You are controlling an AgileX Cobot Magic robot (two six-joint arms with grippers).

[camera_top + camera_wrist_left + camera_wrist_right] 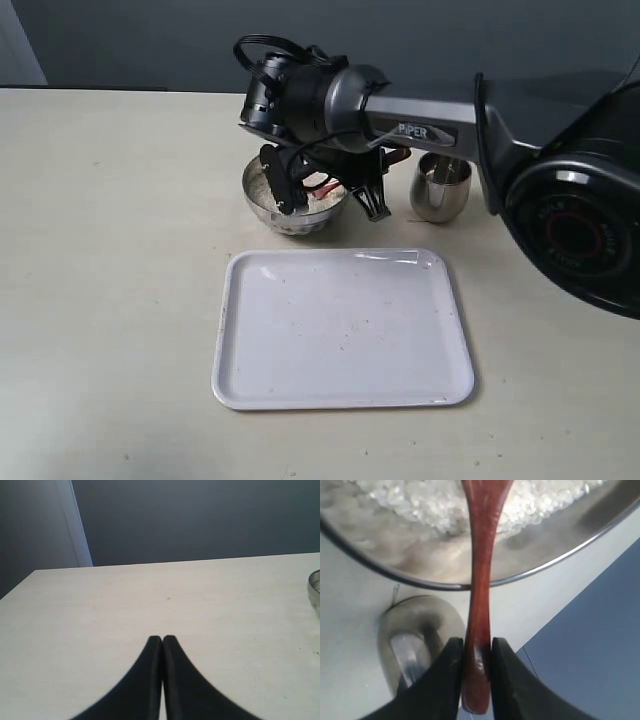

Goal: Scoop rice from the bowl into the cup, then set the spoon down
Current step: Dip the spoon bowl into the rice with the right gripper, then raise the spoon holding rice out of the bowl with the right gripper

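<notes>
The right gripper (477, 647) pinches the slim handle of the glossy, reddish-brown wooden spoon (481, 570) between its two matte black fingers. The handle crosses the thin rim of the round polished steel bowl (555, 540) and widens above the rice (410, 500), a heap of small white grains inside the bowl. Just beside the bowl stands the narrower, barrel-sided steel cup (441, 188), shiny and upright. Near them lies a flat white rectangular tray (340, 330) with rounded corners. The left gripper (162, 641) hovers over the pale matte table (125, 595), its curved black fingers pressed together with nothing between them.
</notes>
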